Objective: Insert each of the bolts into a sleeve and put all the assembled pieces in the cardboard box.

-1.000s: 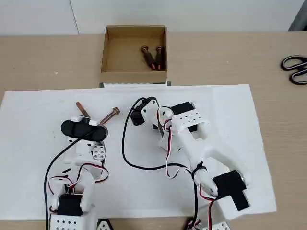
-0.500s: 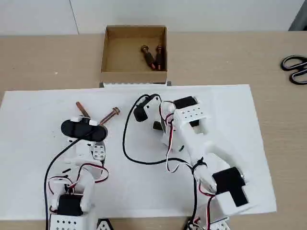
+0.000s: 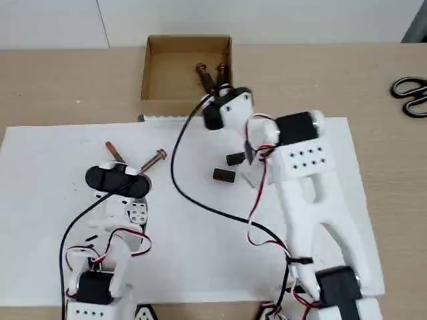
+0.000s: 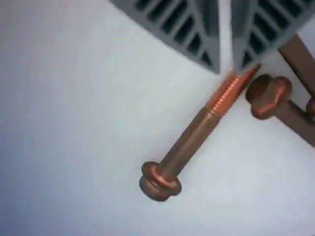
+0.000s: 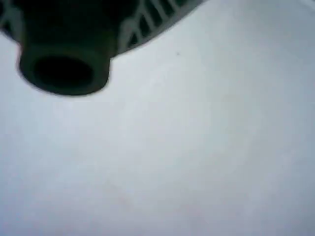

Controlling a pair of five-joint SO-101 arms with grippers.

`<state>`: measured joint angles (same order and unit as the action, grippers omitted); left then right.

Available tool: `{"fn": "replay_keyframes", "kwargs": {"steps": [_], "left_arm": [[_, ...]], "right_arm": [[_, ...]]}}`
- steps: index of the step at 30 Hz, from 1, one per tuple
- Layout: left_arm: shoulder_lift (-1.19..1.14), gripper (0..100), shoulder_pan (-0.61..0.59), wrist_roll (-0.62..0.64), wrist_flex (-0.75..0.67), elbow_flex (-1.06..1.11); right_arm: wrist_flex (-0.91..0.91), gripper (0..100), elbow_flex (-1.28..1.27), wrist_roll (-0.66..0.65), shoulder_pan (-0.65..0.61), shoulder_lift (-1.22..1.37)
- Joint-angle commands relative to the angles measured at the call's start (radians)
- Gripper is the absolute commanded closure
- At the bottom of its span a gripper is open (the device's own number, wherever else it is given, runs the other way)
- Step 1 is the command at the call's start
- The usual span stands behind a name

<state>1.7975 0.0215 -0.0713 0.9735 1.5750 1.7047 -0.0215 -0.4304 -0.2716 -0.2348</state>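
Three copper bolts lie on the white sheet, one [image 3: 153,161] [image 4: 191,140] with its threaded tip just under my left gripper [image 4: 225,66], the others [image 3: 114,151] [image 4: 278,101] beside it. The left jaws stand shut down to a thin slit and hold nothing. My right gripper [image 3: 243,158] is shut on a black sleeve [image 3: 234,159] [image 5: 64,69], held above the sheet a little short of the cardboard box [image 3: 155,73]. Two more black sleeves lie on the sheet close by. Two bolts fitted in sleeves [image 3: 212,78] rest inside the box.
The white sheet [image 3: 60,200] covers the near part of the wooden table. Scissors [image 3: 409,95] lie at the far right edge. The right arm's black cable [image 3: 175,180] loops over the sheet between the arms.
The right arm has stretched away from its base toward the box, carrying one sleeve; the other two sleeves now lie uncovered on the sheet. The left arm and all three bolts have not moved.
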Motion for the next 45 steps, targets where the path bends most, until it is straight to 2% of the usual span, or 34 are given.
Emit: {"fn": "replay_keyframes", "kwargs": {"steps": [1,6,13,17,23,29,36,42,45], "left_arm": [[-0.003,98,0.006,-0.006,0.091,-0.151],[-0.221,98,-0.04,-0.028,0.115,-0.335],[-0.81,98,-0.12,-0.02,0.069,-0.716],[-1.069,98,-0.155,0.118,0.091,-0.914],[-1.336,99,-0.16,0.198,0.232,-1.096],[-1.547,99,-0.169,0.439,0.216,-1.106],[-1.702,99,-0.175,0.512,0.212,-1.171],[-1.712,99,-0.176,0.531,0.212,-1.228],[-1.714,94,-0.198,0.543,0.212,-1.228]], "right_arm": [[0.018,99.6,-0.023,0.011,0.065,-0.108],[0.016,99.6,-0.153,0.012,0.091,-0.189],[0.012,99.6,-0.264,0.014,0.096,-0.268],[0.008,99.5,-0.328,0.043,0.096,-0.297],[-0.027,99.5,-0.459,0.049,0.116,-0.367],[-0.07,99.5,-0.56,0.044,0.179,-0.433],[-0.071,99.5,-0.563,0.041,0.216,-0.446],[-0.071,99.5,-0.563,0.043,0.214,-0.447],[-0.071,99.5,-0.563,0.044,0.214,-0.447]]}}
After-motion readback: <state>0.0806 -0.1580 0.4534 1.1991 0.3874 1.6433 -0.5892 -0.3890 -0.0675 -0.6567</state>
